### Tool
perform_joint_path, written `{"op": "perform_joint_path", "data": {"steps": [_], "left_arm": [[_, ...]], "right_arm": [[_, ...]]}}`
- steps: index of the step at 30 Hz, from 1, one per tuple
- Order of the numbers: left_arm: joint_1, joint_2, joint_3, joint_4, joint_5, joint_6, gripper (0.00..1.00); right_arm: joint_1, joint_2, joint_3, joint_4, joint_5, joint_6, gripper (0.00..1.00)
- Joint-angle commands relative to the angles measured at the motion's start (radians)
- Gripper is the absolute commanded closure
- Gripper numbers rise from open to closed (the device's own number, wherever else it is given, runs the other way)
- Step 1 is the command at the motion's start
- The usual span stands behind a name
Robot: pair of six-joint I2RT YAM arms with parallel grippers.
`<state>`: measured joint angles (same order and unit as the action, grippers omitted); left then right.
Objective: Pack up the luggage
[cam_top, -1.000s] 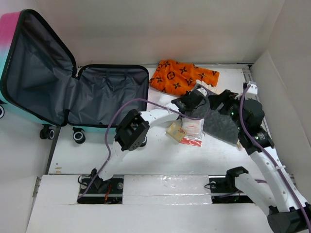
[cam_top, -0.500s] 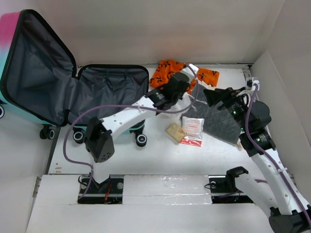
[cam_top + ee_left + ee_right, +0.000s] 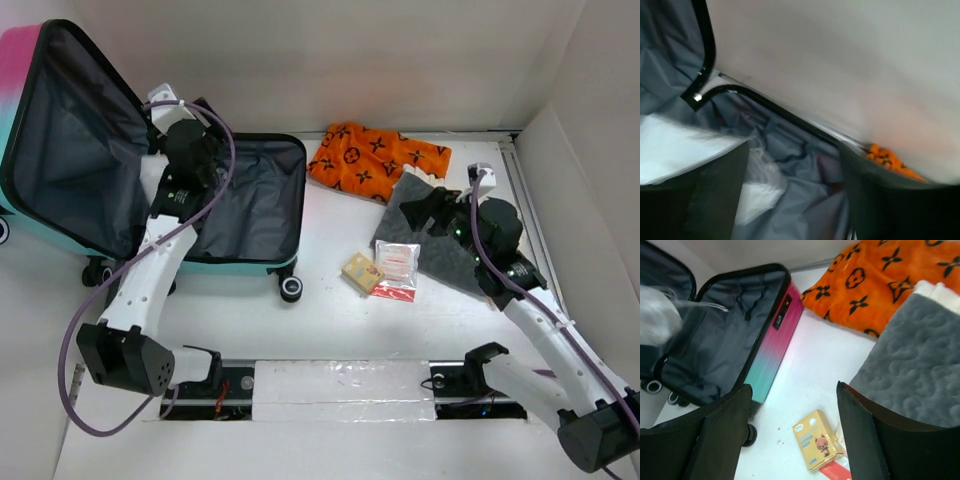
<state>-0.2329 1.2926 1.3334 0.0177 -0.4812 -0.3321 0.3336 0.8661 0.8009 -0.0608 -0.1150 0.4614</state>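
Small hard-shell suitcase, pink-to-teal with dark grey lining (image 3: 255,205), lies open at the left of the white desk (image 3: 330,310), with its lid standing up on the left side. Left pincer (image 3: 793,150) is over the open base near the hinge, jaws apart. A blurred white crumpled thing (image 3: 757,195) is in mid-air over the suitcase, just let go and falling. Right pincer (image 3: 795,387) is wide with nothing between the fingers, above the grey quilted cloth (image 3: 445,262). Orange cloth with black monogram print (image 3: 378,160) lies just behind it. Small yellow box (image 3: 362,272) and red-and-white packet (image 3: 398,262) sit side by side at the grey cloth's left edge.
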Motion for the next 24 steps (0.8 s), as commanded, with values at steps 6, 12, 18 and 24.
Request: {"op": "perform_joint_path", "data": {"steps": [6, 12, 18, 24], "left_arm": [[-0.046, -0.018, -0.190, 0.086, 0.119, -0.148, 0.00], [-0.068, -0.119, -0.336, 0.195, 0.306, -0.180, 0.00], [-0.363, -0.144, -0.382, 0.237, 0.225, -0.104, 0.00], [-0.433, -0.222, -0.470, 0.324, 0.289, -0.128, 0.00]], "right_arm": [[0.143, 0.068, -0.025, -0.063, 0.073, -0.070, 0.21], [0.295, 0.250, -0.074, -0.119, 0.188, -0.093, 0.13], [0.367, 0.424, -0.028, -0.149, 0.268, -0.084, 0.10], [0.429, 0.554, 0.001, -0.137, 0.302, -0.093, 0.08]]}}
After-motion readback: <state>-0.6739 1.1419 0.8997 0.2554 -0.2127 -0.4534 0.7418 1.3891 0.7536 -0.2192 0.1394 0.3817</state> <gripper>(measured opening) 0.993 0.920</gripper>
